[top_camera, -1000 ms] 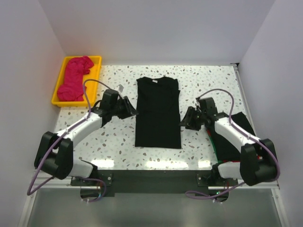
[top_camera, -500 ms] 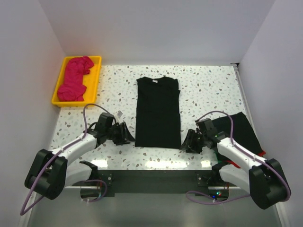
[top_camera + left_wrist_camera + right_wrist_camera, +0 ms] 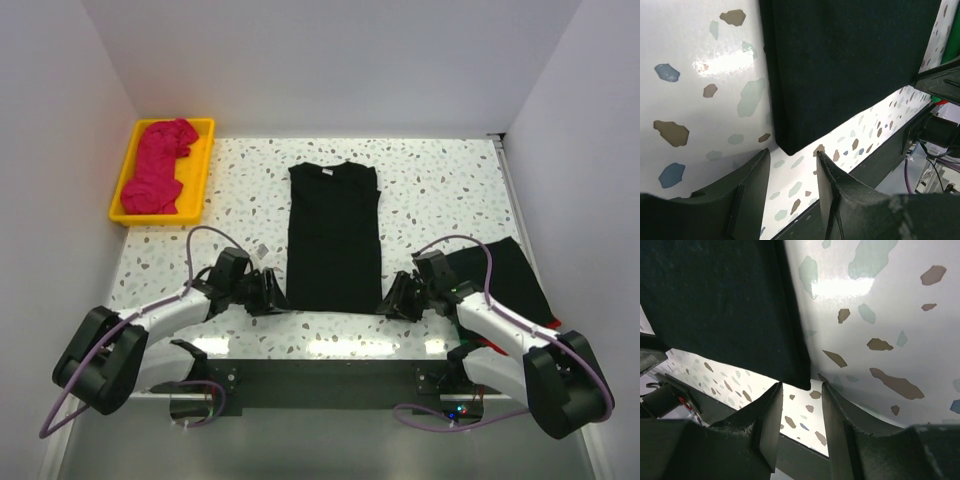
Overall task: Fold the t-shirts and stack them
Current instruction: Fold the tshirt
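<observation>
From above, the black shirt [image 3: 333, 238] lies flat in the middle of the table [image 3: 440, 180], sleeves tucked in, collar on the far side. It looks ready for a fold up its length. The left gripper [image 3: 270, 292] and right gripper [image 3: 398, 297] sit low at the two near hem corners, one each, which I take as a setup for lifting the hem evenly. The pink shirt [image 3: 155, 165] waits crumpled in the yellow tray [image 3: 206, 170]. A dark pile of shirts [image 3: 505, 275] sits by the right arm.

In the left wrist view, the left gripper [image 3: 791, 155] has its jaws apart, with the corner of the black shirt [image 3: 840, 65] just ahead of the gap and nothing pinched.

The right wrist view mirrors it. The right gripper [image 3: 801, 387] is parted, and the hem corner of the black shirt [image 3: 715, 295] sits at its mouth, unclamped.
</observation>
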Controlling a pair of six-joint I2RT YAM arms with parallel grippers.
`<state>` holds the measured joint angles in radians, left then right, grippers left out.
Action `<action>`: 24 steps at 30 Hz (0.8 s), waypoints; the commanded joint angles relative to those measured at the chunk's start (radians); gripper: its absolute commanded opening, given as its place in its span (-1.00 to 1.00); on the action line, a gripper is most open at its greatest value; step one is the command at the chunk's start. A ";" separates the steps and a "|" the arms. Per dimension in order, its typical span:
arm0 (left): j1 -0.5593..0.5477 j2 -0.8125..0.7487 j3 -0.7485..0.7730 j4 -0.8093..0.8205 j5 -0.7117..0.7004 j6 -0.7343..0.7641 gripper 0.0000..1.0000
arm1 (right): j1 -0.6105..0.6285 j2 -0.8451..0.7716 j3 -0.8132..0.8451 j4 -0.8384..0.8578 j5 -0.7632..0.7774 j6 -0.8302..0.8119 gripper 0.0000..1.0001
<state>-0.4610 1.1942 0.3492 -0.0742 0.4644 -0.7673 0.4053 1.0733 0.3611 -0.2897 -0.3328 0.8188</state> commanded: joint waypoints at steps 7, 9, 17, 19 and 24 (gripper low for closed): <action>-0.048 0.048 -0.019 0.091 -0.058 -0.043 -0.08 | 0.006 0.033 -0.053 0.070 0.032 0.020 -0.22; -0.056 0.056 -0.026 0.102 -0.072 -0.053 -0.10 | 0.006 0.043 -0.056 0.083 0.034 0.023 -0.25; -0.076 0.076 -0.044 0.119 -0.118 -0.093 -0.69 | 0.009 0.070 -0.085 0.149 0.026 0.033 -0.64; -0.088 0.074 -0.044 0.117 -0.118 -0.098 -0.86 | 0.009 0.060 -0.090 0.146 0.025 0.033 -0.81; -0.131 0.021 -0.062 0.080 -0.144 -0.125 -1.00 | 0.010 -0.047 -0.138 0.088 0.011 0.034 -1.00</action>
<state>-0.5632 1.2472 0.3241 0.0463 0.3710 -0.8749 0.4084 1.0771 0.2771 -0.1173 -0.3557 0.8642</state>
